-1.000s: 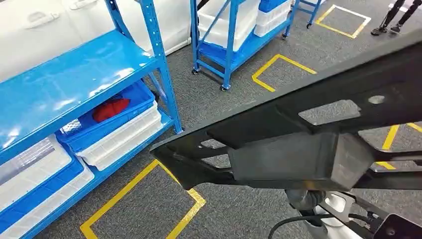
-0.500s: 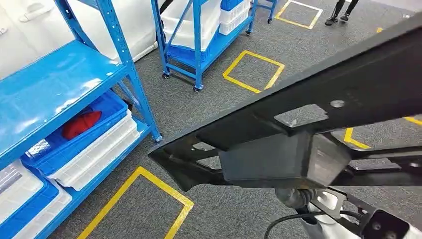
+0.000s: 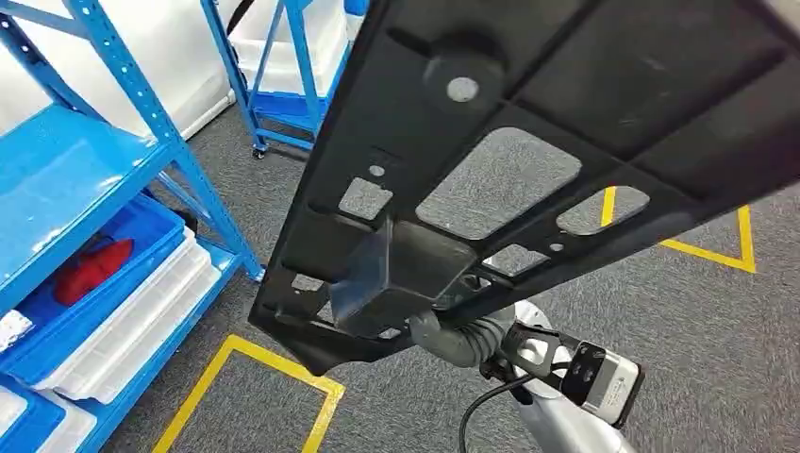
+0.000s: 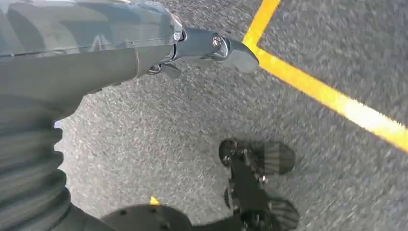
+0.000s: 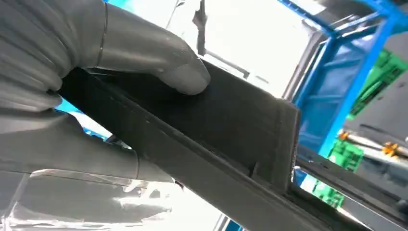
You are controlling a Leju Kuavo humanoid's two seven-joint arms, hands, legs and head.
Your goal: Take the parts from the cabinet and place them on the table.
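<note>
Grey speckled carpet [image 3: 717, 359] underfoot, crossed by yellow tape lines [image 3: 269, 363]. Far left: blue steel shelving [image 3: 57, 189], perforated uprights, glossy shelf; on its bottom level, blue plastic bin [image 3: 141, 226] stacked on white trays [image 3: 141, 316], something red [image 3: 90, 269] inside the bin. No readable writing anywhere. Left hand [image 4: 144, 53] hanging over the carpet, grey finger out straight, nothing held; other fingers mostly hidden, so cannot tell whether spread or curled. Centre to right: big black moulded panel [image 3: 528, 123], matte, ribbed, with cut-out windows, carried in mid-air. Right hand [image 5: 86, 62] clamped on its boxy block, thumb pressed flat on top.
</note>
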